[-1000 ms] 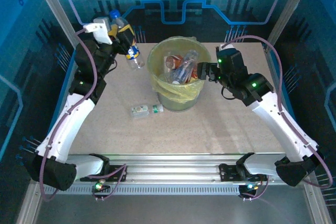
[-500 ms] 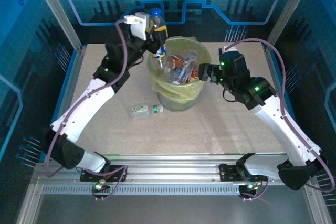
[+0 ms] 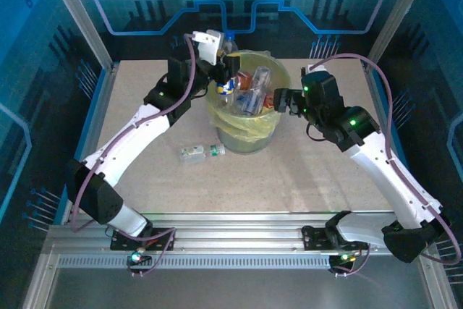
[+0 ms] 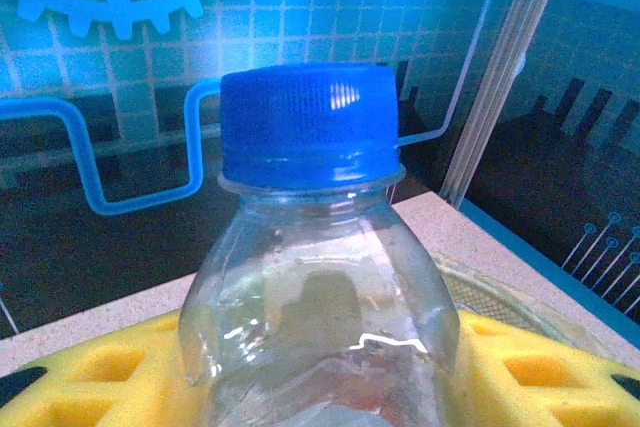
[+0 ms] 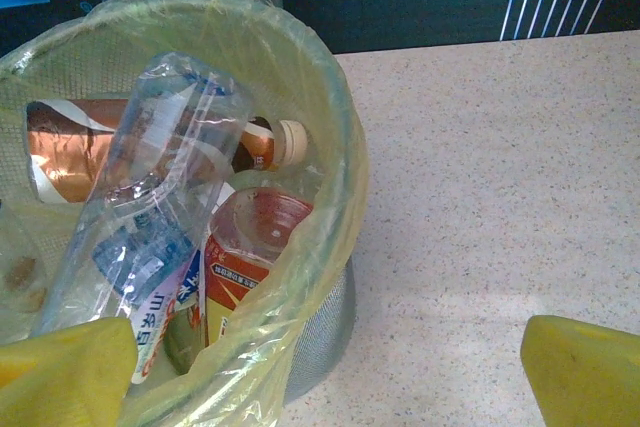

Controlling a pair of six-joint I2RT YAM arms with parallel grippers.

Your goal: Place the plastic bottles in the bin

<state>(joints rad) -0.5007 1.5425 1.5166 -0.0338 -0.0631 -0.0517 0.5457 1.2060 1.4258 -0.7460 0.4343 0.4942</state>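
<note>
A: Where is the blue-capped bottle (image 4: 318, 247) right now?

B: Held up over the bin's (image 3: 242, 135) far-left rim, cap upward. The left gripper (image 3: 223, 69) is clamped on its body. In the left wrist view a yellow pad (image 4: 100, 367) sits against each side of the clear plastic.

A: So which step is this?

B: The drop, I'd say. The bottle is carried and about in place, but not yet let go.

A: What is already inside the bin?

B: A crushed clear bottle (image 5: 150, 177) leaning across the top, a red-brown-labelled bottle (image 5: 245, 247) under it, and more packed below. The pile comes close to the rim.

A: And outside the bin?

B: A small bottle with a green-and-white label lies on the table (image 3: 311, 179) just beside the bin's near-left foot. That is left to do.

A: The other arm?

B: The right gripper (image 3: 278, 99) hangs just beside the bin's right rim with its jaws wide apart and nothing between them.

A: What does the next move call for?

B: Carry the bottle a little further in over the opening, so it clears the bag's edge, then part the pads. With the pile that high it could roll off the crushed bottle and tip back over the rim, so a drop toward the bin's middle looks safer. After that, the small bottle at the near-left foot
</note>
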